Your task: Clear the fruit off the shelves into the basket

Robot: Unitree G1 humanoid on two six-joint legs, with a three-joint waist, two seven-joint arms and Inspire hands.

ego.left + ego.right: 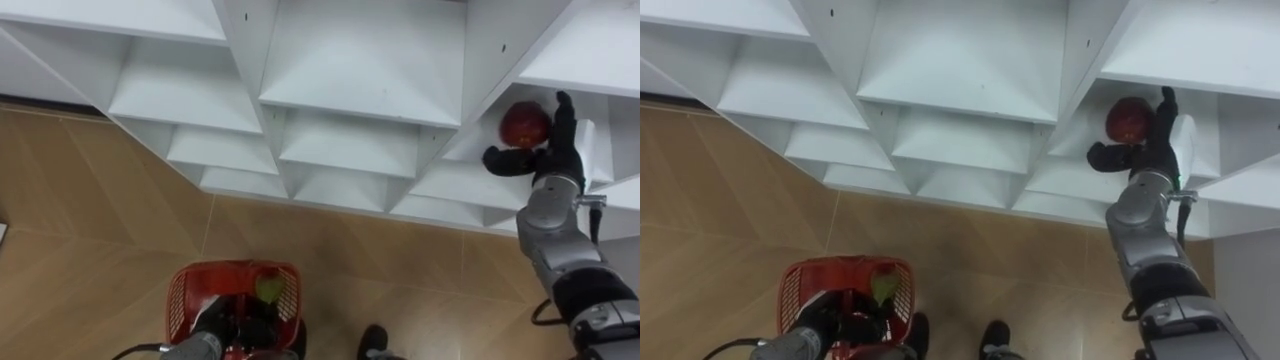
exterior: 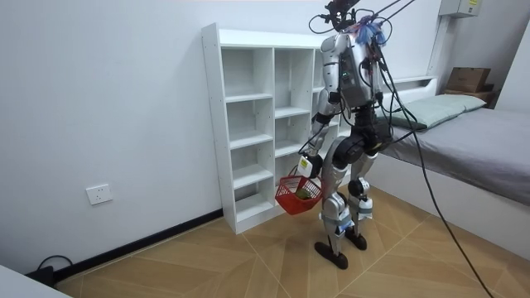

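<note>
A dark red apple [image 1: 524, 123] sits in a compartment on the right side of the white closet shelves [image 1: 350, 150]. My right hand [image 1: 553, 150] is open around it, thumb under the fruit and fingers up behind it. Low at my left, my left hand [image 1: 213, 318] is shut on the handle of a red mesh basket [image 1: 190, 290], which holds a green fruit [image 1: 268, 288]. In the room view I stand facing the shelves [image 2: 248, 124] with the basket [image 2: 296, 196] hanging at knee height.
The other compartments in view hold nothing. Wooden floor [image 1: 100, 220] runs along the foot of the shelves. A bed [image 2: 472, 132] stands behind me on the room view's right, and a wall socket [image 2: 99, 194] is on its left.
</note>
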